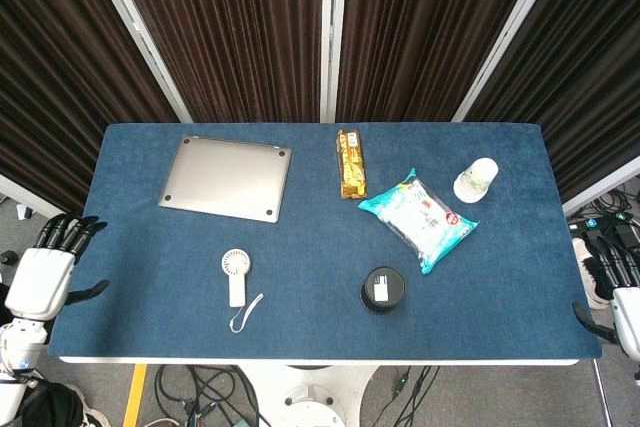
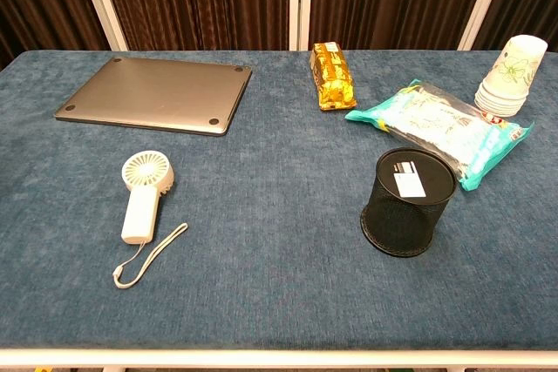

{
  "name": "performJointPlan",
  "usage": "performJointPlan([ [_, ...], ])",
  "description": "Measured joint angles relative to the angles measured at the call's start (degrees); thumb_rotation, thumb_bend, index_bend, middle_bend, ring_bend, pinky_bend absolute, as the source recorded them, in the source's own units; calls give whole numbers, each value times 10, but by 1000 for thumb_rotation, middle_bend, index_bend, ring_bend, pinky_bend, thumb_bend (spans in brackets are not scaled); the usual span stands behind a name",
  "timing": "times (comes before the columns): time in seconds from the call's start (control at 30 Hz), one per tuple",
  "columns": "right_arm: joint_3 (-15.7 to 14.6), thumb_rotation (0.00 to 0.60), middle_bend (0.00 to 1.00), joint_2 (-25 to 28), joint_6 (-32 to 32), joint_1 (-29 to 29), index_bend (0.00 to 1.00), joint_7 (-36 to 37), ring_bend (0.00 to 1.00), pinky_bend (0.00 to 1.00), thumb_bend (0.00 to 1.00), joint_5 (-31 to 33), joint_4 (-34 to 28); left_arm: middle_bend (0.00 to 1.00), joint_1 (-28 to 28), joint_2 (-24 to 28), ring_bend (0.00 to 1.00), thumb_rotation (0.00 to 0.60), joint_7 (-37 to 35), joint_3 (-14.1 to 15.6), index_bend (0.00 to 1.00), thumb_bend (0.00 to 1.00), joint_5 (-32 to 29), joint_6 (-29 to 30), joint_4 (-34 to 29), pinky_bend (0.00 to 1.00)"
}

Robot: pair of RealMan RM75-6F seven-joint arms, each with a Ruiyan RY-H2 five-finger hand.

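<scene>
Handheld fan (image 2: 144, 193) nearest left hand (image 1: 45, 272), fingers spread, empty; right hand (image 1: 622, 297) also open, empty; loose strap likely to snag.

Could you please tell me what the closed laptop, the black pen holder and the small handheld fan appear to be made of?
The laptop looks like brushed metal, probably aluminium: matte grey-silver with an even sheen. The pen holder seems to be black wire mesh, judging by its fine grid texture, with a white label on it. The handheld fan looks like smooth cream-white moulded plastic; its wrist strap seems to be soft cord.
</scene>
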Motion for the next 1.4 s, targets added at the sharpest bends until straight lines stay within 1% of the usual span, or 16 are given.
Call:
performJointPlan([
  [0.23,0,600,0,-1,-3,0,0,3,0,0,204,3,5,143,0,3,56,600,4,0,173,18,5,4,-6,107],
  [0.57,0,600,0,1,0,1,0,-7,0,0,201,-2,-10,143,-4,9,56,600,5,-1,173,19,13,6,-14,119],
  [0.7,-4,600,0,5,5,-2,0,-9,0,0,202,-9,-13,144,-3,10,55,600,14,1,173,19,20,9,-26,146],
  [0.8,-1,600,0,7,11,-3,0,-6,0,0,202,-7,-10,144,-4,4,55,600,10,4,172,20,22,5,-25,166],
  [0.87,0,600,0,8,7,-3,0,-1,0,0,203,-2,-9,143,-7,3,56,600,8,7,165,22,21,-4,-25,190],
  [0.9,1,600,0,7,4,-2,0,-1,0,0,203,0,-8,146,-9,2,62,600,6,9,160,29,22,-11,-25,222],
  [0.97,-1,600,0,5,1,-1,0,-2,0,0,202,-1,-7,192,-13,1,144,600,7,10,155,71,25,-16,-24,327],
  [1.0,-2,600,0,4,-1,0,0,-4,0,0,203,-2,-6,266,-14,0,242,600,11,9,155,111,27,-13,-24,416],
  [1.03,-3,600,0,3,-1,0,0,-6,0,0,203,-3,-6,367,-14,-2,363,600,15,9,154,153,28,-11,-23,515],
  [1.07,-3,600,0,2,-1,0,0,-7,0,0,202,-4,-6,442,-14,-3,449,600,20,9,154,179,29,-10,-24,582],
  [1.1,-3,600,0,2,-1,0,0,-7,0,0,203,-4,-6,560,-14,-3,579,600,24,10,154,218,29,-11,-25,677],
  [1.13,-2,600,0,3,0,0,0,-7,0,0,203,-3,-7,639,-15,-3,665,600,26,11,154,246,29,-14,-27,730],
  [1.2,0,600,0,4,1,0,0,-6,0,0,203,-1,-6,736,-17,-2,757,600,30,14,154,301,28,-26,-32,785],
  [1.23,0,600,0,4,1,-1,0,-5,0,0,203,0,-6,766,-19,-1,784,600,33,16,154,328,27,-33,-34,801],
  [1.33,-1,600,0,6,-2,-1,0,-5,0,0,203,1,-6,826,-26,1,830,600,43,24,154,396,28,-58,-44,824],
  [1.4,-1,600,0,6,-1,-1,0,-5,0,0,203,0,-6,845,-35,3,839,600,46,32,154,431,34,-78,-52,829],
])
